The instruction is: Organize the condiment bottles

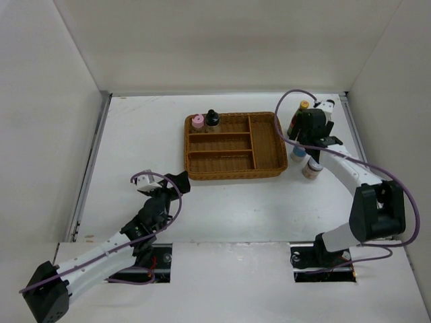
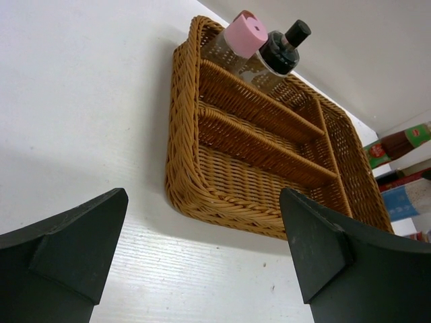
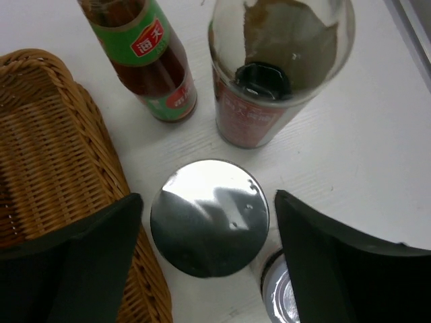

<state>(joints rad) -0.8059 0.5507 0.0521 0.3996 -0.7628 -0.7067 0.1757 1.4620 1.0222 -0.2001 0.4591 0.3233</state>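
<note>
The left gripper [image 2: 203, 202] stands wide open and holds nothing. Between its fingers lies only bare white table [image 2: 81, 101], and there is free room on its left side. Just ahead of the fingertips begins the rounded corner of the wicker tray [image 2: 178, 121]. At the end of the tray far from this gripper, a pink-capped bottle [image 2: 244, 33] and a black-topped bottle [image 2: 279, 50] stand close side by side in one compartment.

The right gripper [image 3: 209, 202] is open too. One finger is on each side of a silver-lidded jar [image 3: 209, 229], with a narrow gap at both sides, so it grips nothing. A second silver-lidded jar [image 3: 279, 296] is just beside it, partly hidden by the finger. Ahead of the fingers, the dark red bottle [image 3: 151, 67] and the clear bottle [image 3: 262, 81] stand apart from each other. The tray rim runs very near the left finger, so there is little room there. To the right the table is open. White walls [image 1: 202, 40] close the table on three sides.
</note>
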